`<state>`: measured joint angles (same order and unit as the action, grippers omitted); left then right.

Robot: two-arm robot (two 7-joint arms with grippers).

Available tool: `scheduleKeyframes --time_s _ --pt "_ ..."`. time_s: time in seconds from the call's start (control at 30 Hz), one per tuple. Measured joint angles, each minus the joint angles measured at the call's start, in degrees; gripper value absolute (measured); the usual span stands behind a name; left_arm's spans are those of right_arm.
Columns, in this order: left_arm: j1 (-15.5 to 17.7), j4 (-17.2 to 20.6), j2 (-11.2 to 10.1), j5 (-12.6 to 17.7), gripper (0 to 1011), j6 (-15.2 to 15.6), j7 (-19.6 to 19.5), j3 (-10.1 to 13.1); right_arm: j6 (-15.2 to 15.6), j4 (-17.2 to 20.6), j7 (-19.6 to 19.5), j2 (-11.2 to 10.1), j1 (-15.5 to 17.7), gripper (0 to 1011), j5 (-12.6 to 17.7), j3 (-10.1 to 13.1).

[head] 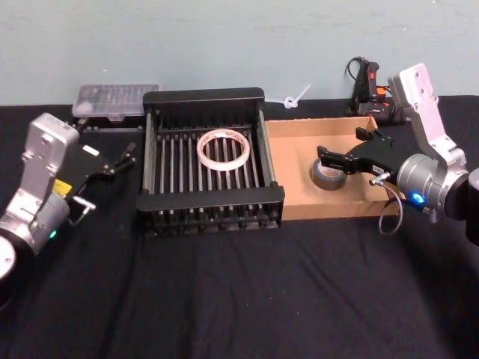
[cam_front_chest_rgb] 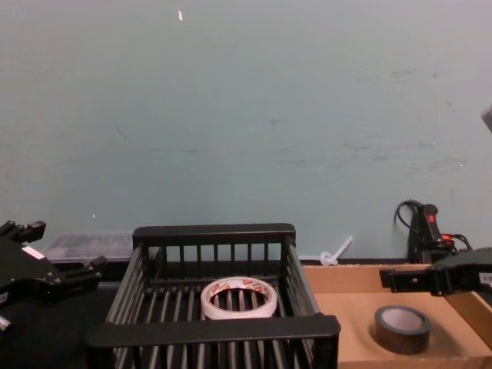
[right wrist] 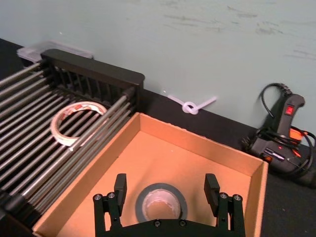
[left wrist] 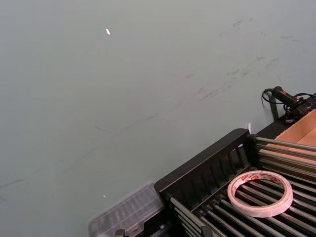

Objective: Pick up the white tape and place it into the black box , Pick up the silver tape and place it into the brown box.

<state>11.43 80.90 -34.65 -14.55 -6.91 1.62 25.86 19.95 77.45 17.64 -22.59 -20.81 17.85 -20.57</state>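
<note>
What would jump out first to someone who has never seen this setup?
Probably the white tape lying flat on the bars of the black box at the table's middle. Next, the right claw, open, hanging over the silver tape inside the brown box. The left claw waits left of the black box.

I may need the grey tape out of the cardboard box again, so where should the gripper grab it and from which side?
Come from straight above. The grey tape lies flat on the floor of the cardboard box, hole up, clear of the walls. Close the fingers across its outer rim, or put one finger in the hole and pinch the ring wall. The right gripper hangs open above it.
</note>
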Motion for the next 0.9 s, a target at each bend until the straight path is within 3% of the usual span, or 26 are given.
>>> scheduleKeyframes --time_s 0.23,0.27,0.37,0.77,0.9 --pt "0.0 0.0 0.0 0.0 1001 0.0 0.0 0.0 -3.3 2.4 -1.3 0.3 1.9 1002 -1.2 1.3" --pt "0.0 0.0 0.0 0.0 1001 0.0 0.0 0.0 -5.9 3.7 -3.3 0.7 3.2 1002 -2.8 1.7" --pt "0.0 0.0 0.0 0.0 1001 0.0 0.0 0.0 -9.1 4.6 -5.7 1.3 4.9 1002 -4.8 2.0" --pt "0.0 0.0 0.0 0.0 1001 0.0 0.0 0.0 -18.9 4.5 -12.7 4.3 11.3 1002 -11.0 2.9" --pt "0.0 0.0 0.0 0.0 1001 0.0 0.0 0.0 -20.0 4.3 -13.3 4.8 12.1 1002 -11.8 3.2"
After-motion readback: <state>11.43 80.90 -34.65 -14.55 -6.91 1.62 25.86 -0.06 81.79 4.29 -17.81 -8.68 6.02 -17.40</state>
